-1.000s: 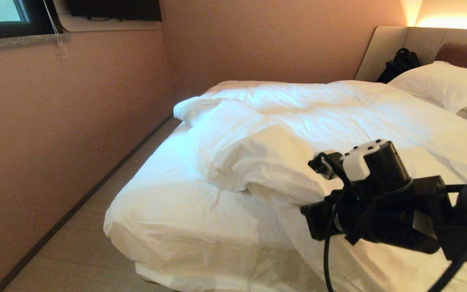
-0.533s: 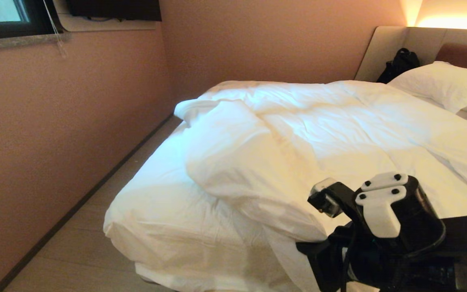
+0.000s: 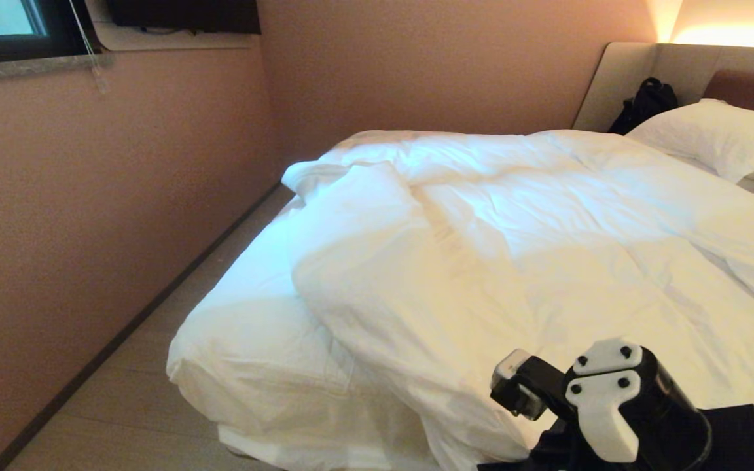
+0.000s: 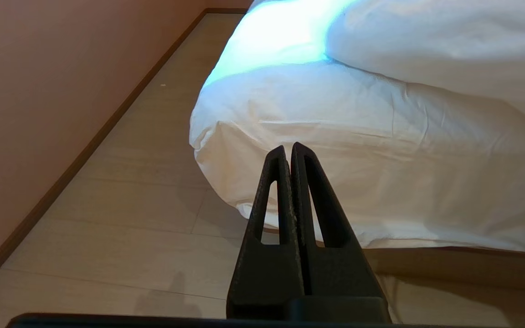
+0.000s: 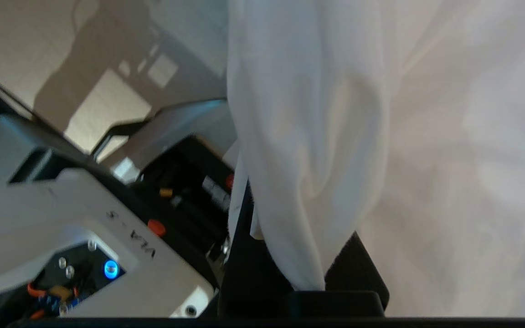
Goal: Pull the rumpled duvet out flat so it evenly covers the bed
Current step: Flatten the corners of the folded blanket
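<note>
The duvet (image 3: 514, 261), thick, white and wrinkled, lies across most of the bed (image 3: 246, 353), with its near edge hanging over the foot. My right gripper (image 5: 296, 214) is shut on a bunched fold of the duvet (image 5: 308, 150); the cloth hides the fingertips. In the head view only the right arm's wrist (image 3: 612, 412) shows, low at the bed's foot. My left gripper (image 4: 288, 148) is shut with nothing in it, parked low before the mattress's corner (image 4: 226, 132). A strip of bare sheet remains along the bed's left side.
A pink wall runs close along the bed's left, leaving a narrow strip of floor (image 3: 128, 392). Pillows (image 3: 711, 131) and a black bag (image 3: 645, 101) lie by the padded headboard (image 3: 619, 72). The wooden base (image 4: 449, 264) shows under the mattress.
My right arm has dropped and drawn back toward the foot, dragging the duvet's folded corner with it. The fold has spread out, covering more of the sheet. The left arm is still.
</note>
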